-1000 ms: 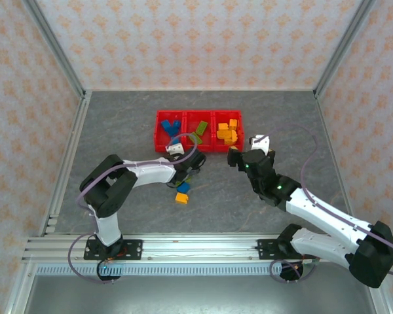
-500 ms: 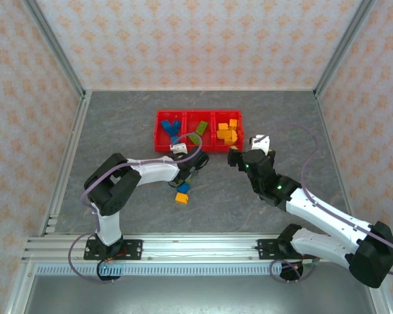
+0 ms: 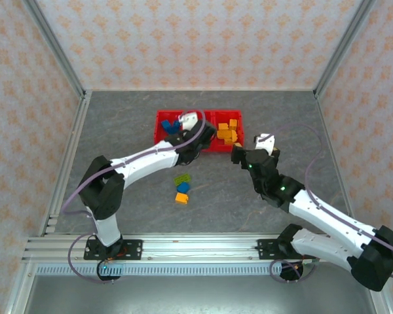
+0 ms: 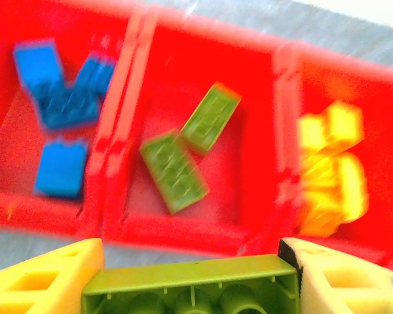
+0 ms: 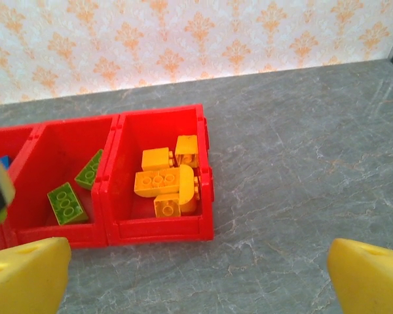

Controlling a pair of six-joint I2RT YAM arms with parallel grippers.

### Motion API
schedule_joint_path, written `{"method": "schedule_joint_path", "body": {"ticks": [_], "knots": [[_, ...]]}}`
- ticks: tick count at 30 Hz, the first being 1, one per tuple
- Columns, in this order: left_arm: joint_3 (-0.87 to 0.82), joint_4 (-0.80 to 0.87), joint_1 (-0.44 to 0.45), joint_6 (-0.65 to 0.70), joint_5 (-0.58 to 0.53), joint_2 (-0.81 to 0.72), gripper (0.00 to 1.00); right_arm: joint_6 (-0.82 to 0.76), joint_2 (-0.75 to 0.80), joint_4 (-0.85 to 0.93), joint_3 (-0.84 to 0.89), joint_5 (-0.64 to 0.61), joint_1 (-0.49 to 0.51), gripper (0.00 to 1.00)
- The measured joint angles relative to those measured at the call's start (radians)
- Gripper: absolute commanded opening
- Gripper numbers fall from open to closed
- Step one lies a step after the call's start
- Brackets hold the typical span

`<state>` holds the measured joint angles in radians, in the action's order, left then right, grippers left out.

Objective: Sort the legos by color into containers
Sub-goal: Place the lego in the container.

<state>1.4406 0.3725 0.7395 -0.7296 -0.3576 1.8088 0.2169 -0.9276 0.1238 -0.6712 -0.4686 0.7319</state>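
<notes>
Glossy plastic containers (image 5: 158, 229) and legos (image 5: 158, 183); matt table (image 5: 301, 183).

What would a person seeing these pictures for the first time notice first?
The bright red containers in the middle, already holding blue, green and orange legos. The left gripper grips a green lego at the containers' near edge, while three loose legos lie on the table in front.

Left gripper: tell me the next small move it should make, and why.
Probably ease forward a little, so the load clears the near wall of the middle bin before any release. The left gripper is shut on a lime brick, which in the left wrist view sits roughly above that wall. Two lime bricks lie inside, so the compartment looks like the matching one.
</notes>
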Motion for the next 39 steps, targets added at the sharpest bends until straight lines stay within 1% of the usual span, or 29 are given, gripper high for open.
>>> {"method": "schedule_joint_path", "body": {"ticks": [2, 5, 11, 16, 17, 18, 21, 22, 24, 27, 32, 35, 39], "knots": [[0.113, 0.010, -0.002, 0.045, -0.018, 0.044, 0.45, 0.000, 0.028, 0.001, 0.000, -0.005, 0.000, 1.00], [0.234, 0.022, -0.016, 0.109, -0.029, 0.127, 0.43, 0.000, 0.062, 0.008, 0.000, -0.012, 0.000, 1.00], [0.367, 0.054, -0.096, 0.198, -0.024, 0.307, 0.44, 0.005, 0.089, 0.036, 0.000, -0.022, 0.000, 1.00], [0.424, 0.059, -0.151, 0.241, -0.017, 0.398, 0.46, 0.008, 0.089, 0.070, 0.000, -0.023, 0.000, 1.00], [0.433, 0.059, -0.155, 0.245, -0.017, 0.406, 0.48, 0.008, 0.089, 0.075, 0.000, -0.023, 0.000, 1.00], [0.444, 0.059, -0.158, 0.254, -0.017, 0.414, 0.53, 0.008, 0.090, 0.080, 0.000, -0.023, 0.000, 1.00], [0.493, 0.061, -0.159, 0.287, -0.008, 0.430, 0.68, 0.008, 0.095, 0.090, 0.000, -0.024, 0.000, 1.00], [0.515, 0.064, -0.159, 0.303, 0.001, 0.435, 0.75, 0.008, 0.097, 0.093, 0.000, -0.026, 0.000, 1.00], [0.538, 0.063, -0.159, 0.323, 0.011, 0.437, 0.82, 0.008, 0.098, 0.097, 0.000, -0.026, 0.000, 1.00], [0.537, 0.051, -0.159, 0.351, 0.028, 0.428, 0.85, 0.008, 0.098, 0.098, 0.000, -0.025, 0.000, 1.00], [0.453, 0.027, -0.163, 0.377, 0.062, 0.364, 0.99, 0.008, 0.093, 0.098, 0.000, -0.020, 0.000, 1.00], [0.408, 0.019, -0.166, 0.385, 0.071, 0.302, 0.99, 0.008, 0.081, 0.098, 0.000, -0.012, 0.000, 1.00], [0.275, -0.019, -0.171, 0.380, 0.092, 0.145, 0.99, 0.008, 0.076, 0.098, 0.000, -0.002, 0.000, 1.00]]}}
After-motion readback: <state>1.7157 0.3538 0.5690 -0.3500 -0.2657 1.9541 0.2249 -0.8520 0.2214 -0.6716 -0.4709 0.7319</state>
